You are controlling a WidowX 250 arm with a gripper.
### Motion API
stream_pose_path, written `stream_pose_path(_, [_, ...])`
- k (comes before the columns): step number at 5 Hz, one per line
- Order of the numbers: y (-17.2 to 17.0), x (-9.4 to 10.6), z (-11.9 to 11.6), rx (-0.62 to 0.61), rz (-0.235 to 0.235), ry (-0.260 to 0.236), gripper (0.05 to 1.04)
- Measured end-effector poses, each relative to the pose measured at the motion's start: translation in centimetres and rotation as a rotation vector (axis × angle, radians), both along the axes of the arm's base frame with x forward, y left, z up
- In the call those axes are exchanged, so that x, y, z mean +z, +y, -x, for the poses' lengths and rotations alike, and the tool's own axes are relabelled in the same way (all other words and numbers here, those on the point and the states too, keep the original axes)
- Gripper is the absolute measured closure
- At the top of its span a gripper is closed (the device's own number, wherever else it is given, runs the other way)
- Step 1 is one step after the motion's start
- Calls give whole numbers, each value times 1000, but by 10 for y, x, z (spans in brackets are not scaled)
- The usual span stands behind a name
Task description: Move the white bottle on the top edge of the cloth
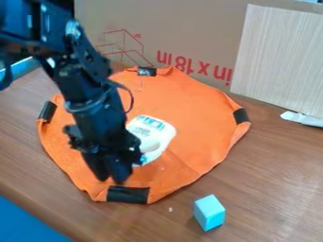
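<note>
The black gripper (111,177) hangs over the lower left part of the orange cloth (183,113), a little above the cloth's front black tape patch. Behind it and to its right, a white bottle (154,136) with teal print lies near the middle of the cloth. The arm hides the bottle's left side; whether the two touch is unclear. The cloth's top edge, marked by another black patch, is close to the cardboard.
A light blue block (209,212) stands on the wooden table (277,175) at the front right. Cardboard (189,28) and a pale wood-grain panel (281,56) rise along the back. At the right edge lies a white object (302,118).
</note>
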State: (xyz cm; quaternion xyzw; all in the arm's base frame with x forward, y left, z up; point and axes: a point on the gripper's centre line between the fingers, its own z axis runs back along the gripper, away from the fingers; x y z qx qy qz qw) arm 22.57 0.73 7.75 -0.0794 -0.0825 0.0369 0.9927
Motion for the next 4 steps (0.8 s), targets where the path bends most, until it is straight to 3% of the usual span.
stream_pose_path(1, [6,-17,-5,1,-29,26,757])
stream_pose_path(2, [8,-23,-9,-4,-34,47,694])
stream_pose_path(3, [10,-15,-5,-2,1,66,394])
stream_pose_path(4, [16,14,-2,-9,32,26,129])
